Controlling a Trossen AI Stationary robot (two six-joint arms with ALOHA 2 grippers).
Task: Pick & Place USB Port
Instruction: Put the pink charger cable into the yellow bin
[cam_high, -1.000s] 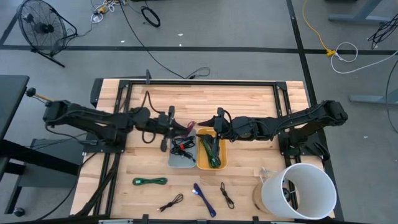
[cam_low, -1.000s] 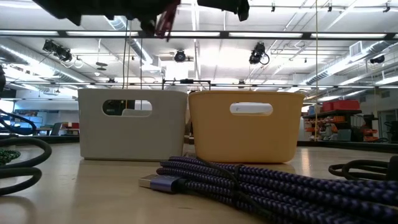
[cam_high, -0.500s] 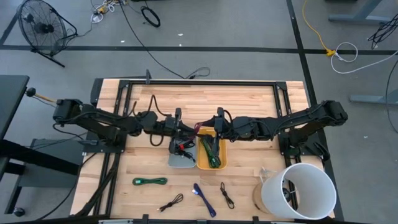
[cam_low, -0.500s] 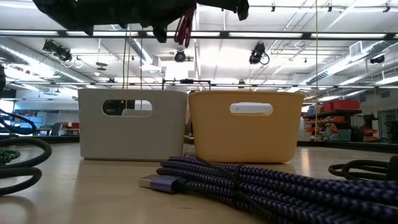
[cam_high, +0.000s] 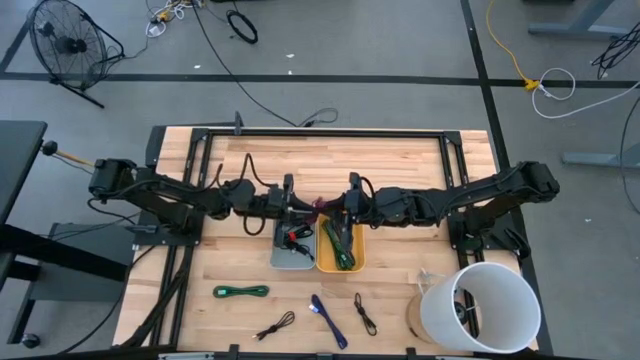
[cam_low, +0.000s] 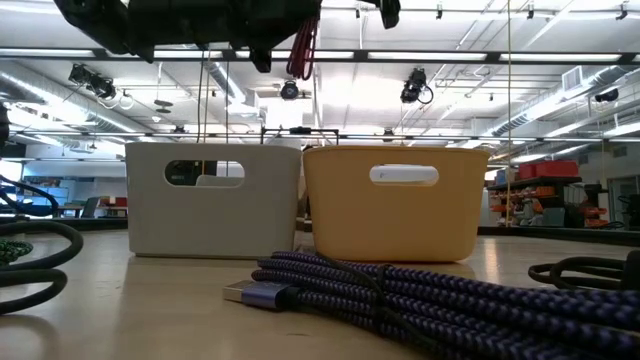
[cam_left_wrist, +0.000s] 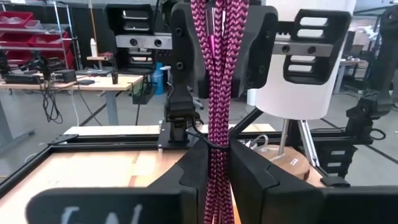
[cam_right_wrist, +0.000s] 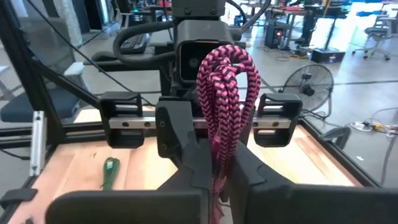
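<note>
Above the bins, the right gripper (cam_right_wrist: 214, 163) has just clamped onto the pink cable (cam_right_wrist: 225, 93). The left gripper (cam_left_wrist: 216, 165), still pinching it, is starting to loosen. The handover looks nearly done.

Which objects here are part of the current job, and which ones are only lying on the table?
Part of the job:
- pink braided cable, gripped by both pincers above the bins
- left pincer
- right pincer
- grey bin
- yellow bin

Only lying about:
- green cable
- purple cable
- two black cables
- white lamp
</note>
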